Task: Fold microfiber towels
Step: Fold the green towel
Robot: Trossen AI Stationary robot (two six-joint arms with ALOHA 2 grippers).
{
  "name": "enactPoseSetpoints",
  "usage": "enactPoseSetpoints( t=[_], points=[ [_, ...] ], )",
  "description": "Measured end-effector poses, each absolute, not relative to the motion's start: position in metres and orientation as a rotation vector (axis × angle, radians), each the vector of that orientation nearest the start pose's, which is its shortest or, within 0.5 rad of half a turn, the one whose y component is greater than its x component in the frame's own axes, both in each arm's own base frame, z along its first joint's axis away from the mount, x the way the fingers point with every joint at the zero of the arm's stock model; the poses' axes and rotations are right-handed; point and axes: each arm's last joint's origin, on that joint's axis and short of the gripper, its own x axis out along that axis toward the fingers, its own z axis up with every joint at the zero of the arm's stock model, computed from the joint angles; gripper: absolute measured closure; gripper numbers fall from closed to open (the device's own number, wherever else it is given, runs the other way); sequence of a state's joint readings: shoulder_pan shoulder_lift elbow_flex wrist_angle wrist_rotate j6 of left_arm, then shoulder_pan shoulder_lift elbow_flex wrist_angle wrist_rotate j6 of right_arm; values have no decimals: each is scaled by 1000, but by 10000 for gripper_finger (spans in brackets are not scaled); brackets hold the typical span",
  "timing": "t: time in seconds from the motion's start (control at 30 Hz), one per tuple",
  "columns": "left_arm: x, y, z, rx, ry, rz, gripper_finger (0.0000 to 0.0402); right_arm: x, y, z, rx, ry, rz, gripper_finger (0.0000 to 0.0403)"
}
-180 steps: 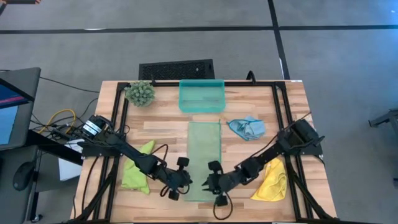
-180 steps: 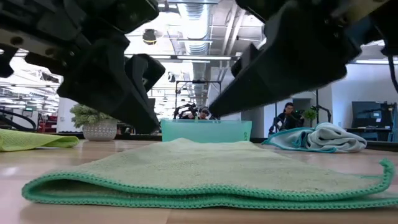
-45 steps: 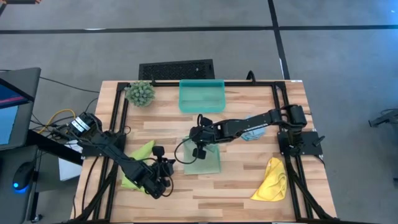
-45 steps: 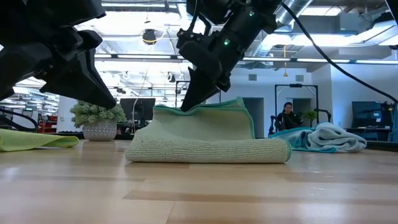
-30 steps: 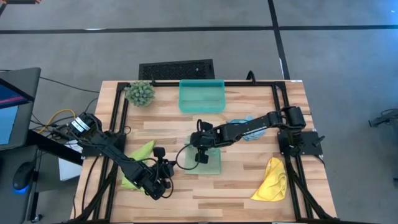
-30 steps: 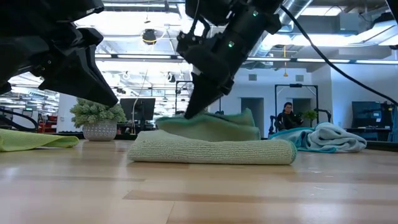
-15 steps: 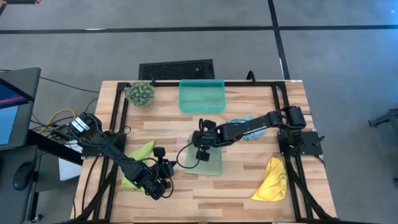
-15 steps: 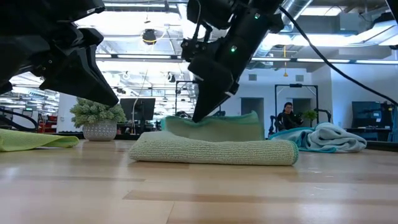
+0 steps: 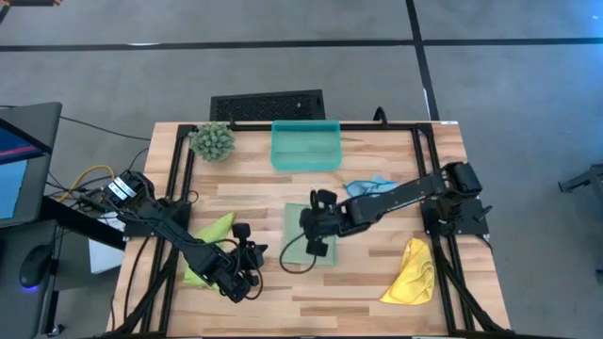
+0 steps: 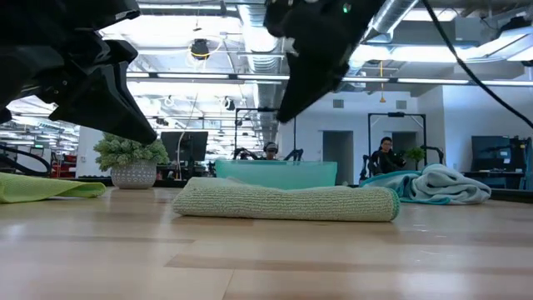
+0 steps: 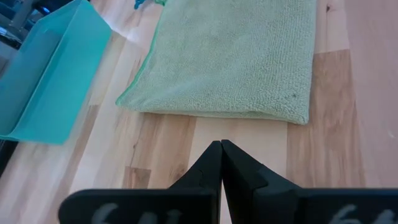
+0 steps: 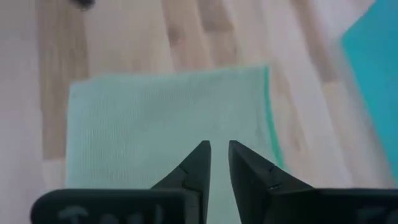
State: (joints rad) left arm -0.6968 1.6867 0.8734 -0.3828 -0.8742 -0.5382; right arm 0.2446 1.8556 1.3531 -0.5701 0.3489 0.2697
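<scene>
The pale sage green towel lies folded flat on the table's middle; it also shows in the low view and both wrist views. My right gripper hangs over it, lifted clear, slightly open with nothing between its fingers. My left gripper stays shut above the bare wood, just left of the towel. The lime green towel lies crumpled at the left, the light blue one bunched at the right and the yellow one at the near right.
A teal tray stands at the far middle, and a spiky plant ball is at the far left. Black frame rails run along both sides of the table. Bare wood lies near the front edge. People stand in the room behind.
My right gripper has let go of the sage towel's upper layer, risen, and drawn toward the table's near right. The far edge that it held up has sunk, and the towel now lies flat, folded in half.
</scene>
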Motion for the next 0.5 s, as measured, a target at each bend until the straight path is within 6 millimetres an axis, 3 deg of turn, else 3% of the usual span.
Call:
enactPoseSetpoints(
  t=[0.3, 0.4, 0.5],
  points=[
    [245, -169, 142, 215, 720, 334, 401, 392, 74, 139, -50, 1127, -358, 355],
    [251, -161, 137, 167, 647, 331, 401, 395, 73, 127, -35, 1149, -338, 366],
    [259, -152, 133, 115, 589, 283, 401, 394, 76, 126, -32, 1153, -337, 379]
  ],
)
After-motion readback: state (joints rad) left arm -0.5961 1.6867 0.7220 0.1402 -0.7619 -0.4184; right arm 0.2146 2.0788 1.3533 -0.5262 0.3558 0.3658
